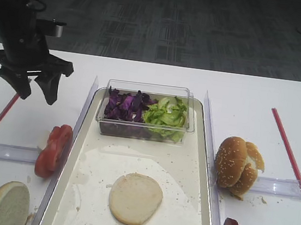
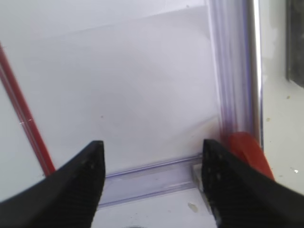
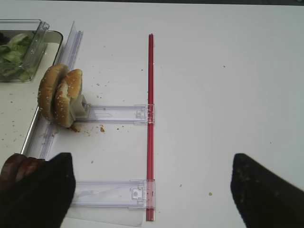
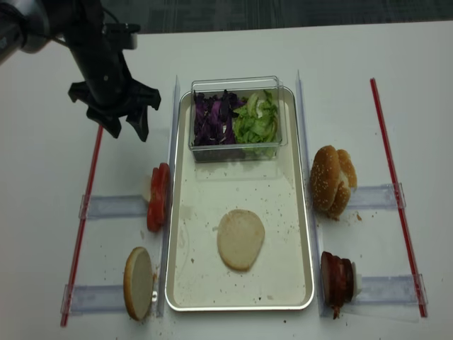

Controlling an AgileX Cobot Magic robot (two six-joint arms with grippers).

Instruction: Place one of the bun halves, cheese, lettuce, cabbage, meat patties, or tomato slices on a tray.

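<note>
Where the table edge meets the lower frame, one of the bun halves (image 4: 139, 282) stands on edge in a clear holder left of the tray (image 4: 301, 234), and the meat patties (image 4: 337, 278) stand in a matching holder on the right. A second bun half (image 4: 241, 239) lies flat, cut face up, on the tray floor. Farther back, the tomato slices (image 4: 158, 196) stand on edge just beside the tray's left rim, and sesame-seeded buns (image 4: 331, 180) sit opposite. At the tray's far end a clear plastic tub (image 4: 237, 148) holds the cabbage (image 4: 210, 119) and the lettuce (image 4: 256, 120). The left gripper (image 4: 124, 127) hangs beyond the tomato slices, fingers spread, holding nothing. The right gripper (image 3: 152, 190) appears only partly, apparently spread wide and empty.
</note>
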